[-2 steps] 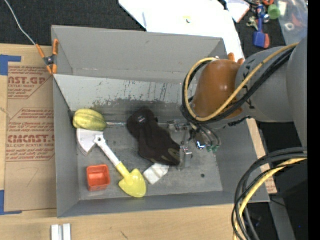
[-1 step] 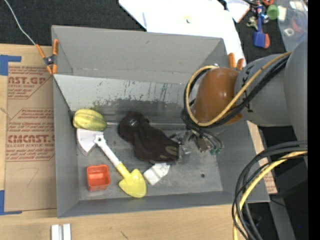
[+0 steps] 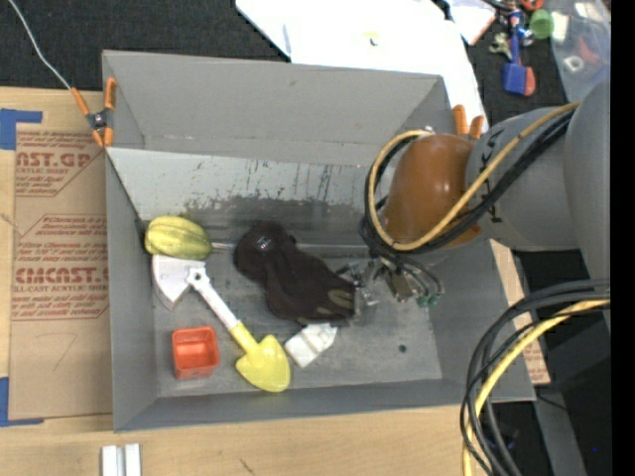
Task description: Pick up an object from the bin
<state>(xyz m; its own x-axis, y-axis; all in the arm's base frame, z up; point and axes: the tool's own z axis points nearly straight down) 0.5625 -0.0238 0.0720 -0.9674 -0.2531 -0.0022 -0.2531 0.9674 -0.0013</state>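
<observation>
Camera view: we see the arm entering the grey metal bin from the right, with its orange-brown wrist cover above the bin's right half. The end effector sits low over the bin floor, at the right end of a dark brown soft item that lies crumpled in the middle of the bin. It appears to touch that item's right edge, but we cannot tell whether the end effector is wide, narrow or closed on anything. Just below the dark item lies a small white piece. To the left, a toy shovel with a white handle and a yellow blade runs diagonally across the floor, blade toward the front wall. A red block rests near the front-left corner. A yellow-green ribbed gourd-shaped item lies by the left wall, with a flat white piece just beneath it, touching the shovel's handle end.
</observation>
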